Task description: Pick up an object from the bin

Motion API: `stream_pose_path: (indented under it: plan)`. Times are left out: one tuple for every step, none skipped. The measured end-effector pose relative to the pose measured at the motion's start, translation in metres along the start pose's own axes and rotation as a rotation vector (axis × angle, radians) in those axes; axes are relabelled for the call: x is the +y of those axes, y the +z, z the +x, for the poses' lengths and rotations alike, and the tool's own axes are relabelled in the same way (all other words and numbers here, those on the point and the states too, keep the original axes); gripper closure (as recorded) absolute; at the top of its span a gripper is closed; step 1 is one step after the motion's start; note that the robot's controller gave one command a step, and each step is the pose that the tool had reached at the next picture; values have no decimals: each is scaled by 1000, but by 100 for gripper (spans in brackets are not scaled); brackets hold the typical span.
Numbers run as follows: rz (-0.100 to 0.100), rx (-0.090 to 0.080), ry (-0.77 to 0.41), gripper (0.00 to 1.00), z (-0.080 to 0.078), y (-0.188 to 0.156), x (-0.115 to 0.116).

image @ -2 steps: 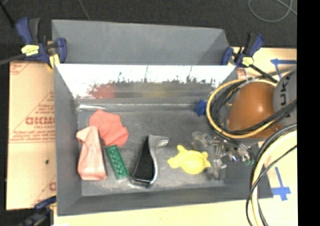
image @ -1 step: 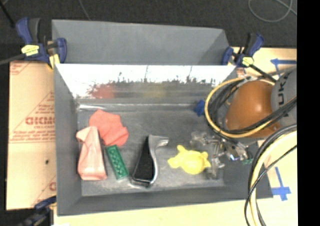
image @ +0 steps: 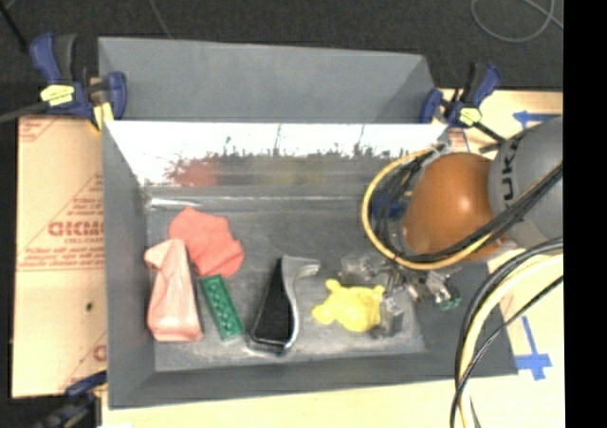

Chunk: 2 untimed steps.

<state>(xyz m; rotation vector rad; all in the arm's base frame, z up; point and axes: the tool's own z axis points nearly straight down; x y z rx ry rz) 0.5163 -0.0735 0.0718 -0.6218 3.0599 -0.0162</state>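
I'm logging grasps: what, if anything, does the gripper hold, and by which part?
It cannot be told. The gripper is down at the right edge of the yellow toy, but no clear hold shows.

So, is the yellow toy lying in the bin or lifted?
In the bin: the yellow toy lies on its floor, the gripper close beside it.
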Motion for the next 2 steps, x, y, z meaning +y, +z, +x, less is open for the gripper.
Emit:
stream_pose_path:
  plan:
    - [0, 0, -1, 100, 0, 0, 0]
    - [7, -9, -102, 100, 0, -175, -10]
